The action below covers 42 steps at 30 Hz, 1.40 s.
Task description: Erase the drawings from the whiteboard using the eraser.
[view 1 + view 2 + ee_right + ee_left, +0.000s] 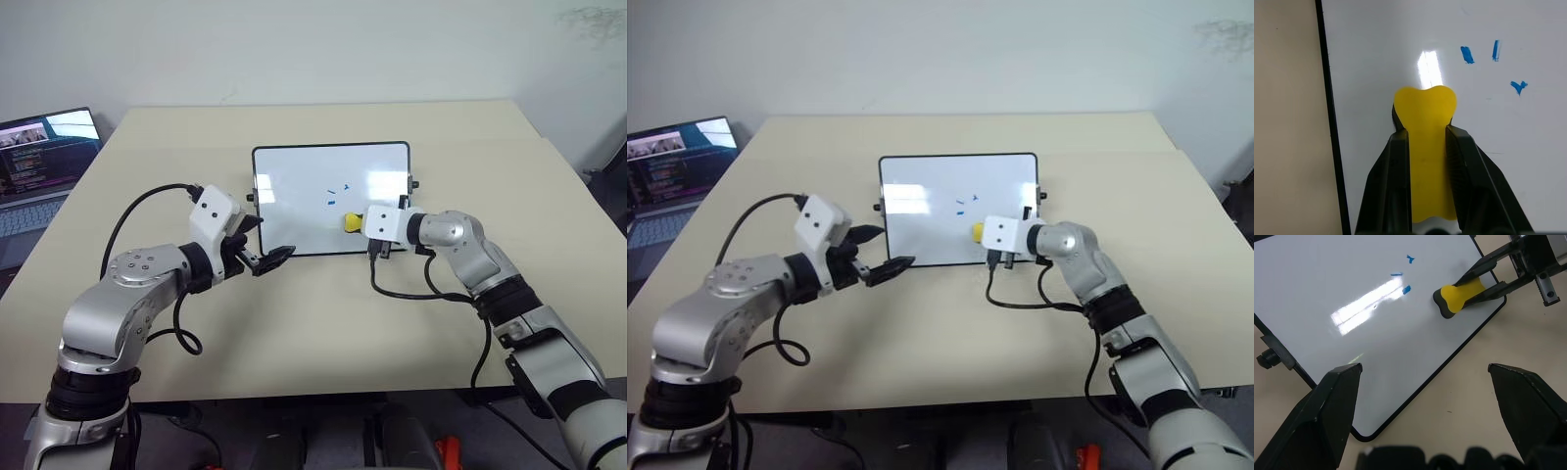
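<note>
My right hand (1425, 147) is gripping the bright yellow eraser (1426, 142), a smooth bone-shaped block with a dark grey underside, its two black fingers (1393, 181) clamped on the narrow waist. From my right wrist I am seeing the eraser's rounded head lying over the glossy white whiteboard (1488, 156), close to its thin black frame, with the drawings (1493, 63), three short blue marker strokes, a little beyond the head and apart from it. Whether the eraser is touching the board I cannot tell from there; my left wrist view is showing the grey underside (1442, 306) against the white face.

My left hand (1425, 396) is hovering with its black wedge-shaped fingers (1327, 411) spread wide apart and empty, just off the board's rounded near corner, above the matte beige surface (323, 323). That view is also picking out a small black knob (1266, 357) on the board's side and a bright streak of reflected light.

From my head I am looking at the whole board propped up near the middle of the surface, black cables looping from both wrists. An open grey laptop (39, 166) with a lit screen is sitting at the surface's far left, well apart from the board. Nothing is lying between the eraser and the blue strokes.
</note>
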Each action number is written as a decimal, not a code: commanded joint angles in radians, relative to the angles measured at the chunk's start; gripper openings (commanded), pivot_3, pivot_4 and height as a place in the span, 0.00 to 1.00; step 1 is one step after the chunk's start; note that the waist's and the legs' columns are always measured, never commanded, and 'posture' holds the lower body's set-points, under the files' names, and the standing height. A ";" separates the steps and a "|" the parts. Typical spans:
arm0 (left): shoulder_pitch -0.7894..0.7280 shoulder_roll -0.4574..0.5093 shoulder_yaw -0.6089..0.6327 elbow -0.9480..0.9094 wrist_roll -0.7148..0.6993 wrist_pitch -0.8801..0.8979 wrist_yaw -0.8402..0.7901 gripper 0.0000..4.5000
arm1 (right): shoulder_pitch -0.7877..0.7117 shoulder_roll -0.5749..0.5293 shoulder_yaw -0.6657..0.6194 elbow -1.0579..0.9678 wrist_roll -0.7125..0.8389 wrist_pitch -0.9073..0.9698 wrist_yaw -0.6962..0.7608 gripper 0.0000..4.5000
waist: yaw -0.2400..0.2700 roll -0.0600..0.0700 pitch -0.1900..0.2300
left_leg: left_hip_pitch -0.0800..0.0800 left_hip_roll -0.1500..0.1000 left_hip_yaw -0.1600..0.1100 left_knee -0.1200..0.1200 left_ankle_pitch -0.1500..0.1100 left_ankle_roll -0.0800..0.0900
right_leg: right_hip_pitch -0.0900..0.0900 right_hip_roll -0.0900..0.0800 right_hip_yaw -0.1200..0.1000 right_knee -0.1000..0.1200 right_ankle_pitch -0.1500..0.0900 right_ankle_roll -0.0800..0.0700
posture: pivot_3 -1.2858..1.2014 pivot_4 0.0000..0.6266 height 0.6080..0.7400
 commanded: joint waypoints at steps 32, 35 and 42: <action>-0.042 0.153 0.081 -0.008 -0.007 -0.022 -0.076 1.00 | 0.050 -0.344 -0.191 -0.308 0.170 0.048 0.185 0.15 | 0.021 -0.001 0.002 | -0.007 0.001 -0.001 -0.008 0.001 -0.003 | -0.003 0.000 -0.002 -0.015 0.000 0.001 | 0.52 0.24 1.00; -0.039 0.155 0.081 -0.013 -0.010 -0.019 -0.074 1.00 | 0.042 -0.343 -0.187 -0.299 0.170 0.042 0.186 0.15 | 0.021 -0.001 0.002 | -0.007 0.001 -0.001 -0.008 0.001 -0.003 | -0.003 0.000 -0.002 -0.016 0.000 0.001 | 0.52 0.24 1.00; -0.053 0.155 0.083 -0.015 -0.010 -0.022 -0.069 1.00 | 0.008 -0.321 -0.198 -0.280 0.171 0.027 0.149 0.15 | 0.021 -0.001 0.002 | -0.007 0.001 0.000 -0.009 0.001 -0.003 | -0.003 0.000 -0.002 -0.016 0.000 0.001 | 0.52 0.24 1.00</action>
